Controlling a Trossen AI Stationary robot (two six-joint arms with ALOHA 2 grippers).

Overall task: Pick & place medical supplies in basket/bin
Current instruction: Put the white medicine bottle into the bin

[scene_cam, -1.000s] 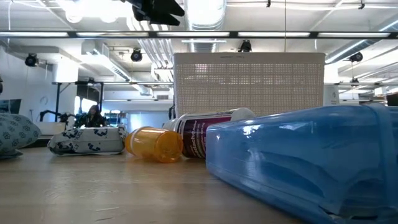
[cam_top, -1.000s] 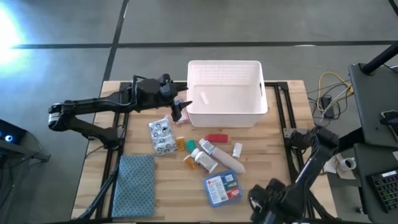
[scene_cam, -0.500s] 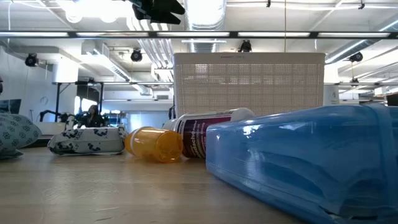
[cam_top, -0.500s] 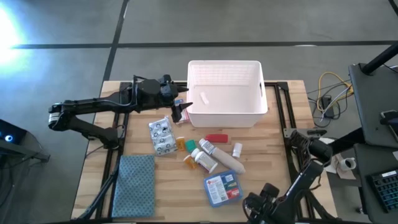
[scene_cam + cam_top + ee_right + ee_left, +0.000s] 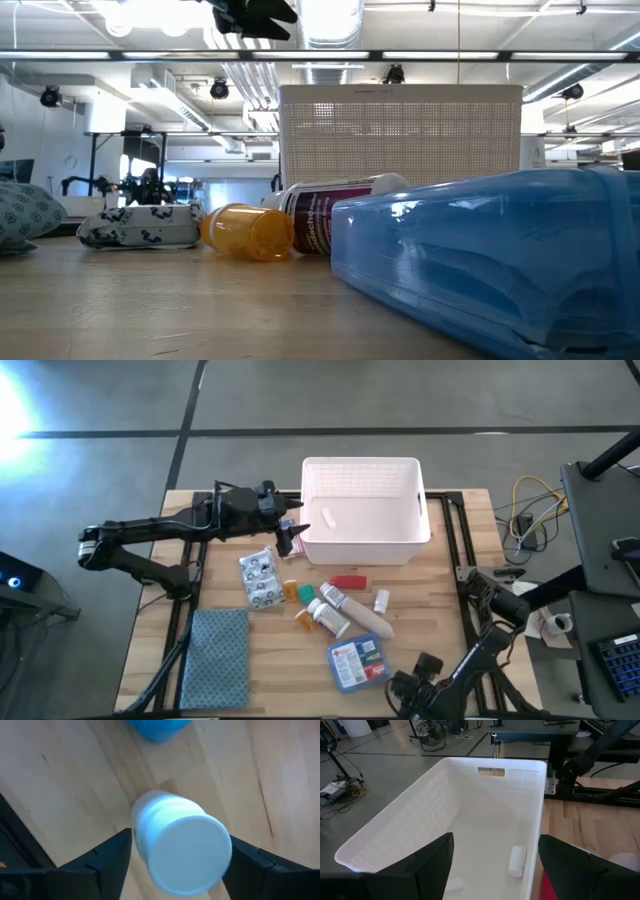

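Note:
The white perforated bin (image 5: 360, 550) stands at the table's far middle with a small white item (image 5: 516, 861) lying on its floor. My left gripper (image 5: 290, 538) hovers open above the bin's left end (image 5: 445, 785). Blister packs (image 5: 260, 578), a red tube (image 5: 348, 582), white bottles (image 5: 330, 618), an orange vial (image 5: 248, 232) and the blue first-aid packet (image 5: 358, 662) lie on the table in front of the bin. My right gripper (image 5: 415, 690) is at the near edge, just right of the packet, shut on a white pill bottle (image 5: 172, 830). My right gripper holds the white pill bottle between its two fingers (image 5: 107, 865), which come from above and point down. They sit at its cap end (image 5: 192, 852), and the cap faces the wrist camera. Whether the bottle's base stands on the table or is lifted cannot be told.
A blue-grey folded cloth (image 5: 215, 655) lies at the near left. Black rails run along the table's left and right sides (image 5: 462, 550). Cables and equipment sit off the right edge. Bare wood shows right of the supplies (image 5: 425, 610).
My right arm has lowered its gripper toward the table at the near edge. The left arm and the supplies on the table have stayed put.

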